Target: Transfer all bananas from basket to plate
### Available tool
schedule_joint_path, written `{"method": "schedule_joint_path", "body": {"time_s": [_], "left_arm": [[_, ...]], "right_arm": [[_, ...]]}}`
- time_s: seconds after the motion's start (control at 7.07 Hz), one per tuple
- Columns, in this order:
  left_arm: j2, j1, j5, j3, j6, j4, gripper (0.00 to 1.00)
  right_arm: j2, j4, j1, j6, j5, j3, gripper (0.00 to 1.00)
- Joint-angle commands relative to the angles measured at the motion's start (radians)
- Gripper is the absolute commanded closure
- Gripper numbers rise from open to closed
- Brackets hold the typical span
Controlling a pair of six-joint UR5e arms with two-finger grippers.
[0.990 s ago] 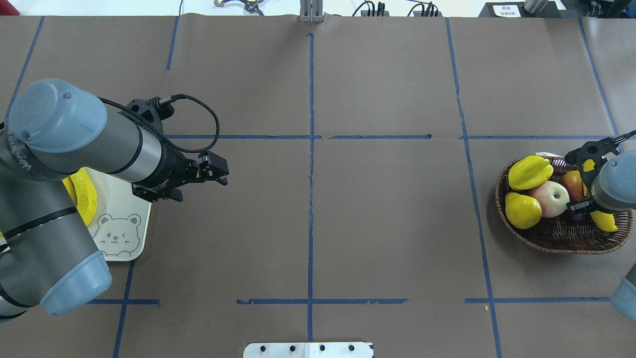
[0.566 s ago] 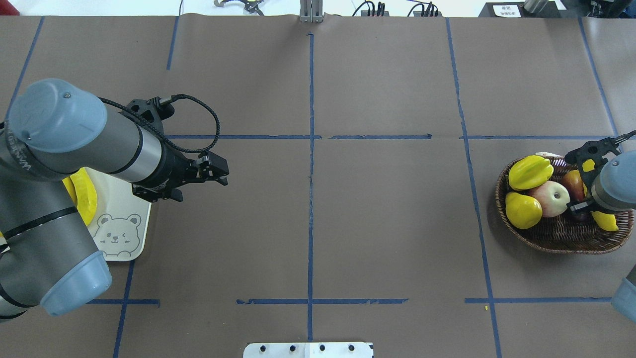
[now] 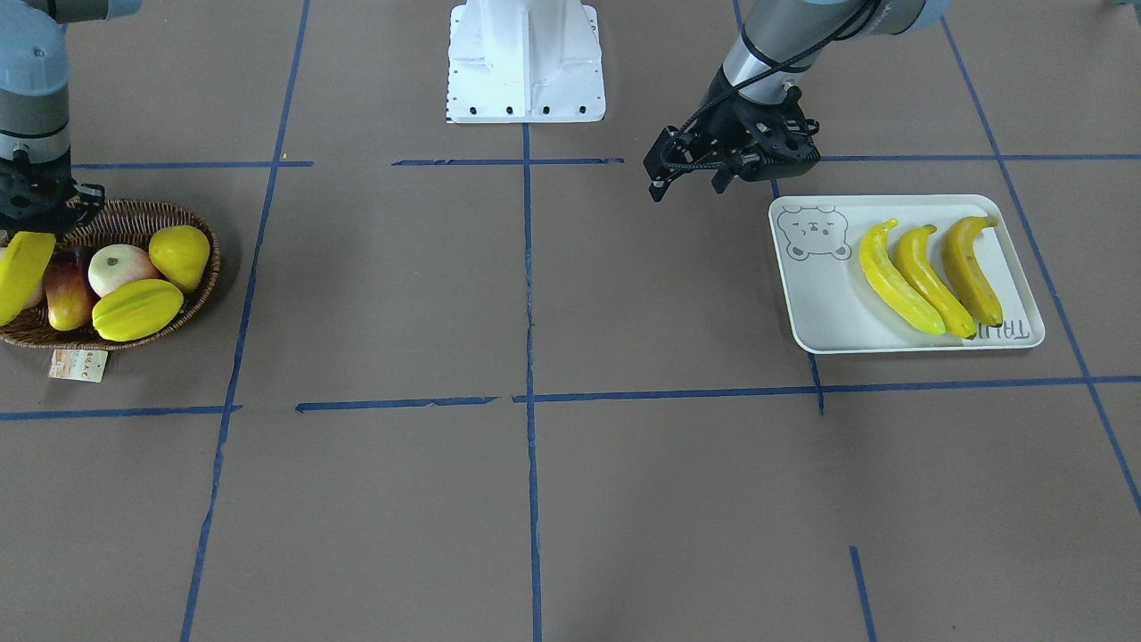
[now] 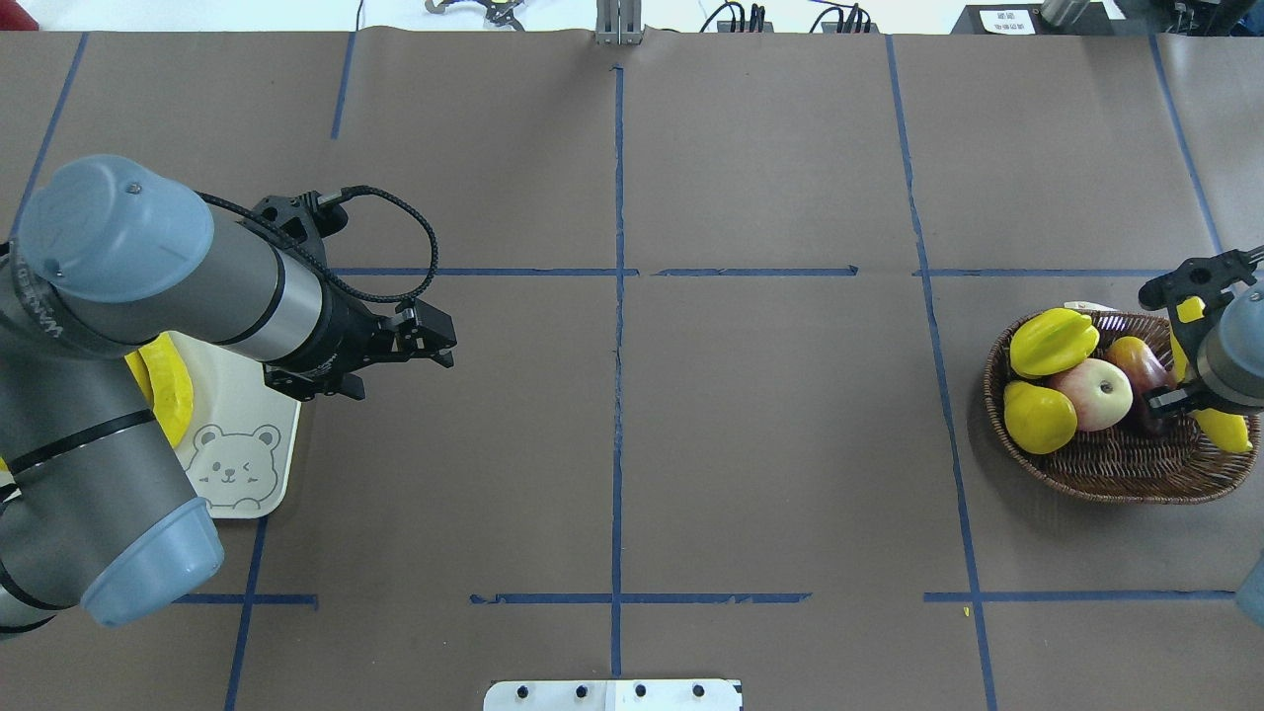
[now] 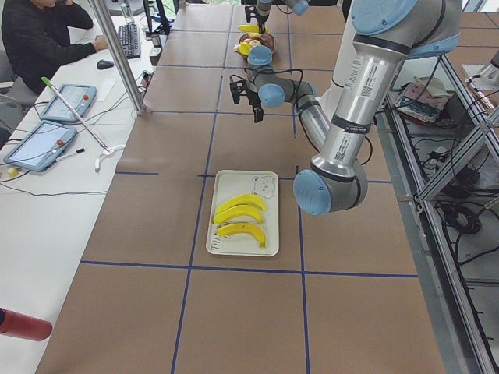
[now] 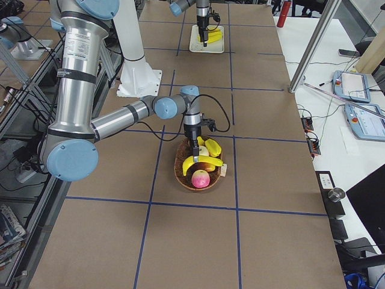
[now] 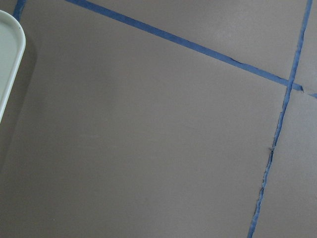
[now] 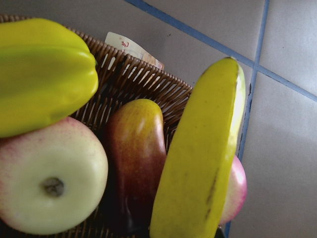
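Note:
Three bananas [image 3: 931, 281] lie side by side on the white bear-face plate [image 3: 820, 303]. My right gripper [image 3: 36, 223] is shut on the fourth banana [image 8: 203, 163] and holds it just above the right end of the dark wicker basket [image 4: 1116, 474]. In the overhead view the banana's ends [image 4: 1224, 430] stick out from under the wrist. My left gripper [image 3: 664, 178] is open and empty. It hovers over bare table beside the plate's bear-face end. Only the plate's edge [image 7: 7, 64] shows in the left wrist view.
In the basket lie a star fruit [image 4: 1052, 341], a pale apple [image 4: 1091, 395], a plump yellow pear-shaped fruit [image 4: 1037, 417] and a reddish pear [image 4: 1136, 360]. A paper tag [image 3: 77, 365] hangs off the basket. Blue tape lines cross the brown table.
My right gripper has lifted the banana a little and moved it toward the basket's right end. The left arm has not moved.

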Motion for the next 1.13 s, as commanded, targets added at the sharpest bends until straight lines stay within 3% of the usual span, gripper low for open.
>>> {"method": "schedule_joint_path", "body": {"time_s": [0.0,0.28,0.57,0.71,0.85,0.99], "left_arm": [[-0.002,0.000,0.000,0.000,0.000,0.000,0.00],[-0.020,0.000,-0.001,0.000,-0.005,-0.001,0.00],[-0.039,0.000,-0.001,0.012,-0.108,-0.149,0.00],[-0.040,0.000,-0.001,0.028,-0.158,-0.231,0.00],[-0.040,0.000,-0.001,0.037,-0.213,-0.345,0.00],[-0.039,0.000,-0.001,0.058,-0.291,-0.477,0.00]], "right_arm": [[0.056,-0.189,0.144,-0.116,0.091,0.181,1.00],[0.235,-0.202,0.247,-0.122,0.385,0.191,1.00],[0.353,-0.156,0.244,0.019,0.568,0.182,0.99],[0.401,-0.069,0.214,0.181,0.622,0.177,0.99],[0.421,0.088,0.127,0.352,0.621,0.161,0.99],[0.423,0.325,0.059,0.501,0.618,0.110,0.99]]}}
